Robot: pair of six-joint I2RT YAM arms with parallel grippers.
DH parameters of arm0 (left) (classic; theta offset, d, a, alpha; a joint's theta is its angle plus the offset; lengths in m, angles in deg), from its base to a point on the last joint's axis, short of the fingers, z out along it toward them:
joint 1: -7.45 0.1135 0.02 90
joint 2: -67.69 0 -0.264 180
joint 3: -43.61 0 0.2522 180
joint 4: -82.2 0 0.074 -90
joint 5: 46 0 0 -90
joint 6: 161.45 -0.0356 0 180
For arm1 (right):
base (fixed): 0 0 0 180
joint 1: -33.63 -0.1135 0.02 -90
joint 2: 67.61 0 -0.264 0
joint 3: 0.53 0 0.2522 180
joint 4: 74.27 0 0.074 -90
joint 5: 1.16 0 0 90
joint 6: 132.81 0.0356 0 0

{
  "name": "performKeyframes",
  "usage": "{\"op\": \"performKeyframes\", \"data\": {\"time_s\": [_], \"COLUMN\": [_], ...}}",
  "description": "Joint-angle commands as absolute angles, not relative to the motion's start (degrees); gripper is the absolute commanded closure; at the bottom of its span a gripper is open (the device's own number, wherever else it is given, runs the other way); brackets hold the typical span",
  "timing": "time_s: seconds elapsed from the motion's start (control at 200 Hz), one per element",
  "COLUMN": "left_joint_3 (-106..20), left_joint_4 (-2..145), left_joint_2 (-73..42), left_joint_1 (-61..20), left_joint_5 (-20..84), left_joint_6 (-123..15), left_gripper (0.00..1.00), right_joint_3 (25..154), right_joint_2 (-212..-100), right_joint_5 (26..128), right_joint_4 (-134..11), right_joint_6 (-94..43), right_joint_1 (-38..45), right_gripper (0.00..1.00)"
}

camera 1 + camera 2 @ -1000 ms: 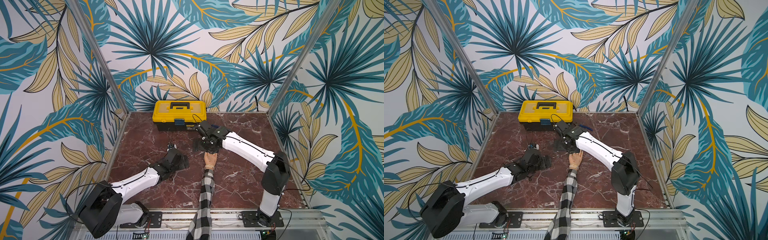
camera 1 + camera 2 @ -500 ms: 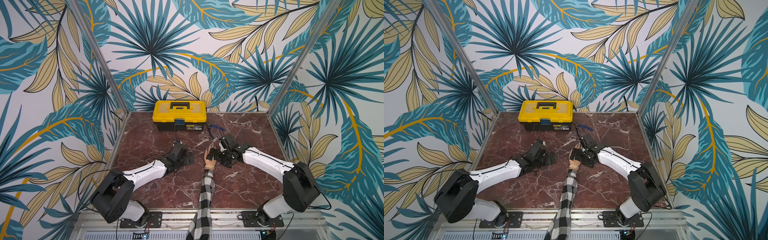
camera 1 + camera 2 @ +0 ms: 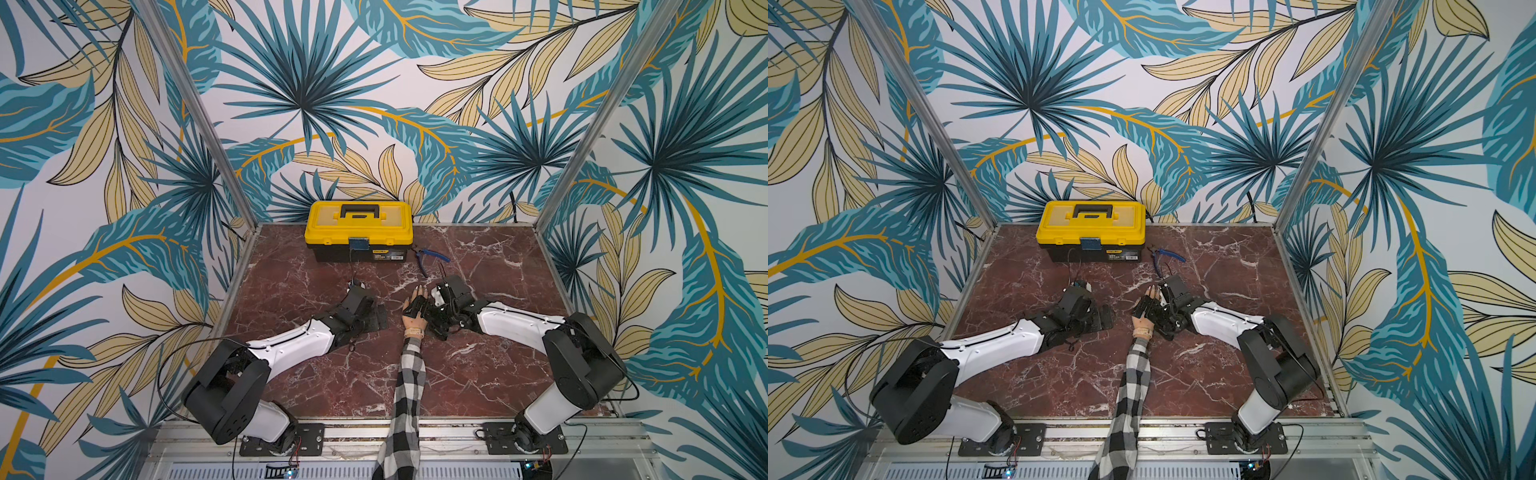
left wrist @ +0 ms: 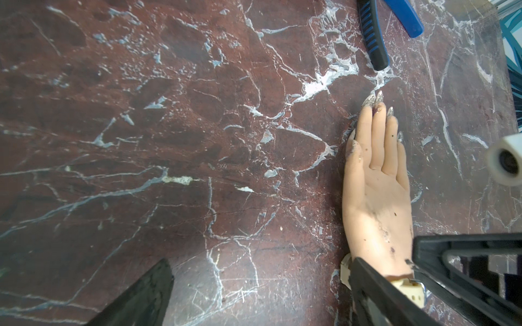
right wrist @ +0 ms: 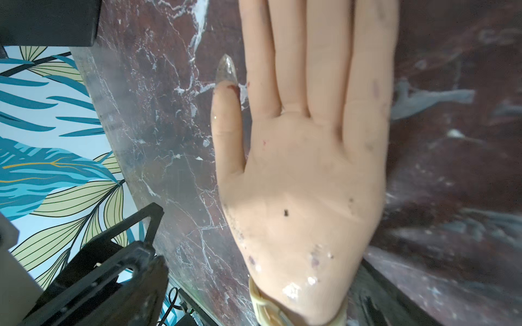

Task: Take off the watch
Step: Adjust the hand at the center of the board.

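Observation:
The watch [image 3: 414,331] [image 3: 1144,331], cream strap and pale face, sits on the wrist of a mannequin hand [image 3: 412,319] lying flat in a checked sleeve. My right gripper [image 3: 420,316] [image 5: 264,265] is open, low over the hand from its right, with the palm between its jaws and the strap [image 5: 262,307] at the picture's edge. My left gripper [image 3: 376,319] [image 4: 260,264] is open just left of the hand and holds nothing. In the left wrist view one of its fingers [image 4: 370,285] hides part of the strap [image 4: 412,289].
A yellow toolbox [image 3: 359,228] stands shut at the back wall. Blue-handled pliers [image 3: 430,257] [image 4: 372,36] lie beyond the mannequin fingertips. The checked sleeve [image 3: 405,395] runs to the front edge between the two arm bases. Metal posts frame the marble table [image 3: 291,282].
The right arm swung back from in front of the toolbox and came down at the hand's right side, over it. The left arm slid toward the hand. Both grippers stayed open.

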State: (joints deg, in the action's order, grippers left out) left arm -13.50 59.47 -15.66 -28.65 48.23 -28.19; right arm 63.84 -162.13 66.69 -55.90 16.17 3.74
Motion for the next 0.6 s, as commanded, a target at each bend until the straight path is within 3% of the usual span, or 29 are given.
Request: {"op": "performKeyframes", "data": {"time_s": [0.0,0.395,0.596], "left_joint_3": [-15.32,-16.07,-17.02], "left_joint_4": [59.26,59.32,59.34], "left_joint_2": [-16.29,-17.71,-19.61], "left_joint_1": [-28.36,-28.41,-28.39], "left_joint_5": [48.72,48.04,45.76], "left_joint_6": [-28.56,-28.43,-27.43], "left_gripper": [0.01,0.01,0.01], "right_joint_3": [65.35,70.09,70.03], "right_joint_2": [-163.52,-167.47,-164.03], "right_joint_5": [64.75,64.21,69.49], "right_joint_4": [-59.21,-58.56,-51.21], "right_joint_6": [17.74,17.71,13.3], "right_joint_1": [3.45,1.84,1.81], "right_gripper": [0.0,0.0,0.0]}}
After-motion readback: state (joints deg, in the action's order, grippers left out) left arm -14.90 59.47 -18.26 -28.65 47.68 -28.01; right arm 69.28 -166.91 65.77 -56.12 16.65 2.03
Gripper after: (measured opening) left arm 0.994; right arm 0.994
